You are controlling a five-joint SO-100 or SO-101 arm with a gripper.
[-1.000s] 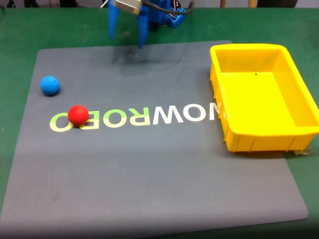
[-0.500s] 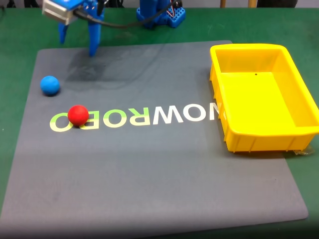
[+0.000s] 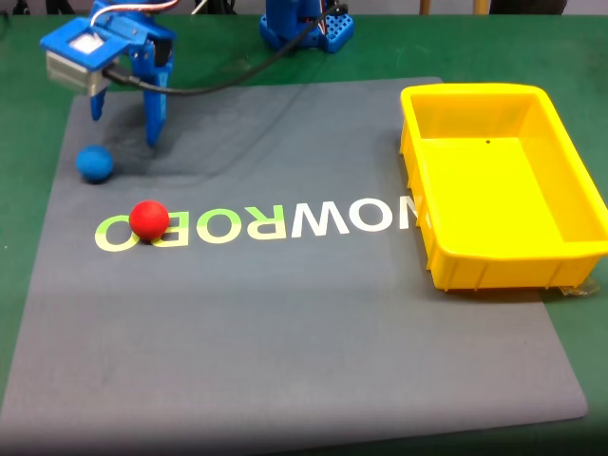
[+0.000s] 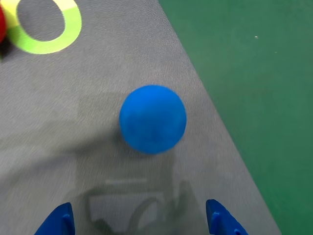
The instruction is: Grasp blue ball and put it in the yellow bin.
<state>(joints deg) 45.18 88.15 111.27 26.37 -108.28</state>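
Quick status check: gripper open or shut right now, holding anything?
Gripper: open, holding nothing; fingers spread above the mat, blue ball lies free ahead of them.

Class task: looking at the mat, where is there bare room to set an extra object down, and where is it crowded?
Free: the wide grey mat below the lettering, and the strip between the lettering and the mat's far edge. The yellow bin is empty inside.

Crowded: the left end in the fixed view, where the blue ball, red ball and the open gripper cluster.

Blue ball (image 4: 152, 119) lies ahead of the end effector (image 4: 139, 221), apparently untouched.
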